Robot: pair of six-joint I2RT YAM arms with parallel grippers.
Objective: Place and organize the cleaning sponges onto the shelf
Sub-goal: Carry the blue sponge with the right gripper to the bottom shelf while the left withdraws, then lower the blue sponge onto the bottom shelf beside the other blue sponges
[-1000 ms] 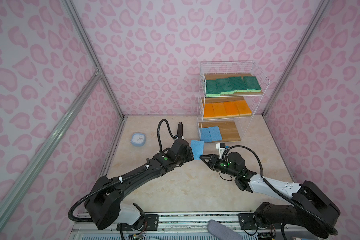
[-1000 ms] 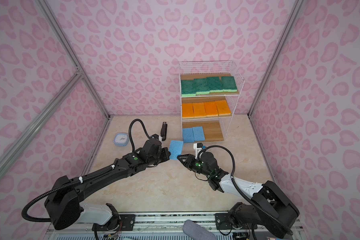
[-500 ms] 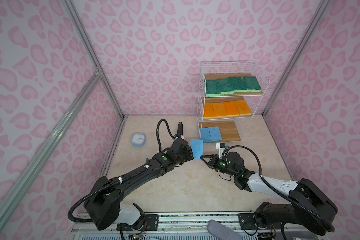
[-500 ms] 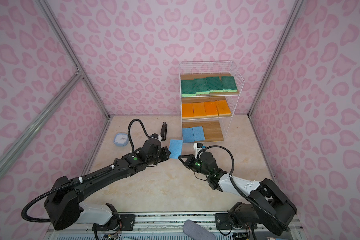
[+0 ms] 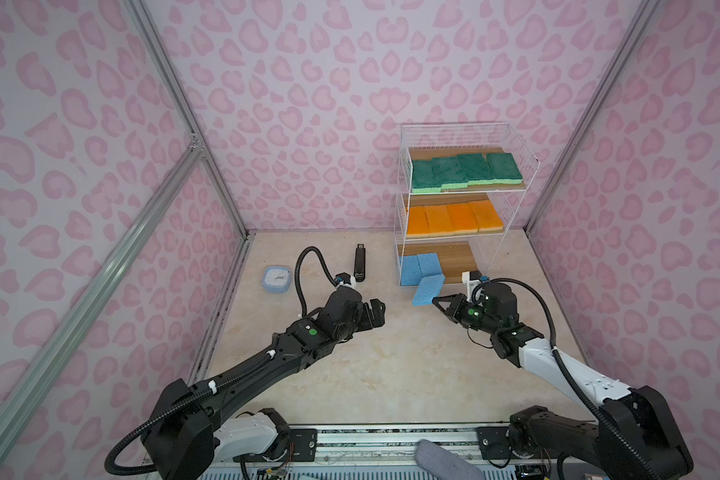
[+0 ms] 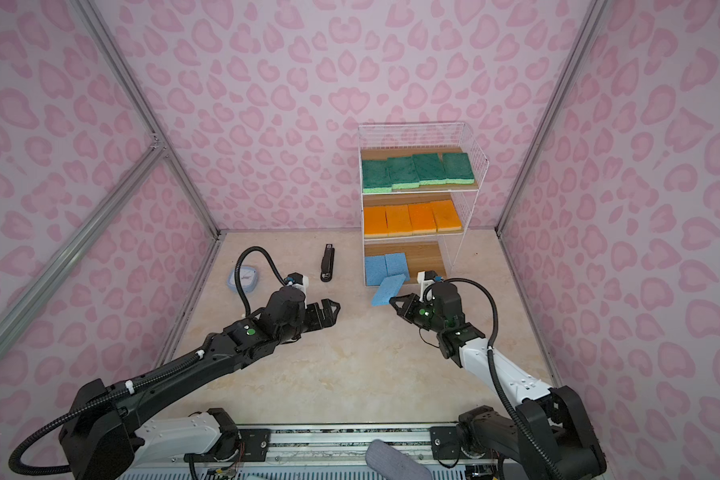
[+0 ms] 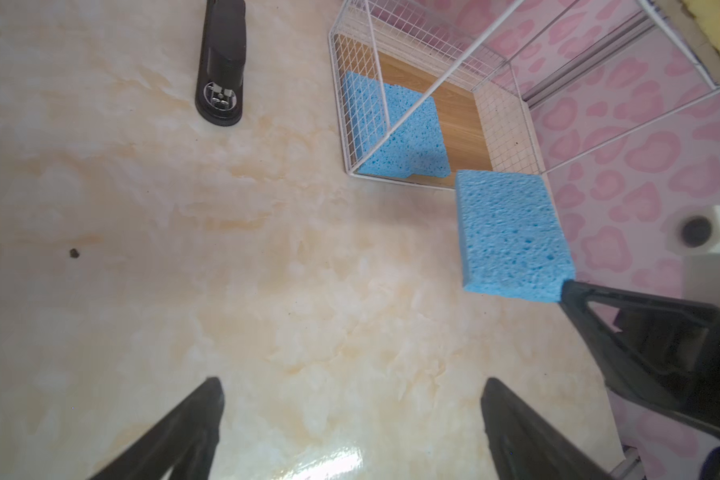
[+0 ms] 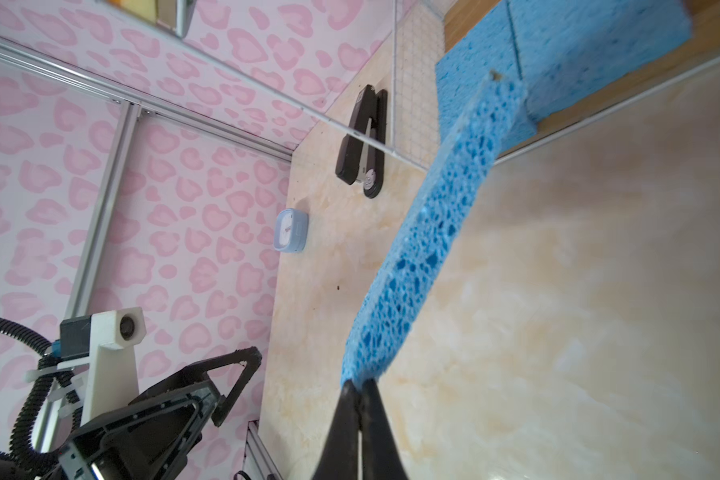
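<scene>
In both top views you see the shelf (image 5: 516,141) with four dark-green sponges (image 5: 466,170) in a row on its top board and four orange sponges (image 5: 454,218) on the middle one. Two light-blue sponges (image 5: 420,266) lie side by side at the left of the bottom board (image 5: 458,253), and the rest of that board is bare. A third blue sponge (image 5: 427,293) is held tilted above the tabletop (image 5: 391,374). The right gripper (image 5: 436,300) pinches it at one end, and its far end is at the board's front edge. The left gripper (image 5: 377,309) is well apart from it, with its fingers spread and nothing in them. A black stapler (image 5: 359,266) and a small blue clock (image 5: 276,279) sit on the tabletop off to the left.

The left wrist view shows you those spread fingers (image 7: 208,415) over bare tabletop. The held sponge's far edge meets the rack's front wire, but you cannot tell whether they touch.

In the right wrist view the jaws are pressed tight on the sponge's near end. The sponge reaches edge-on toward the two blue ones.

Counting what shows, ten sponges are shelved and sorted by colour, so you look nearly done. What is left is to lay this last one flat on the bare wood beside its pair and let go.
</scene>
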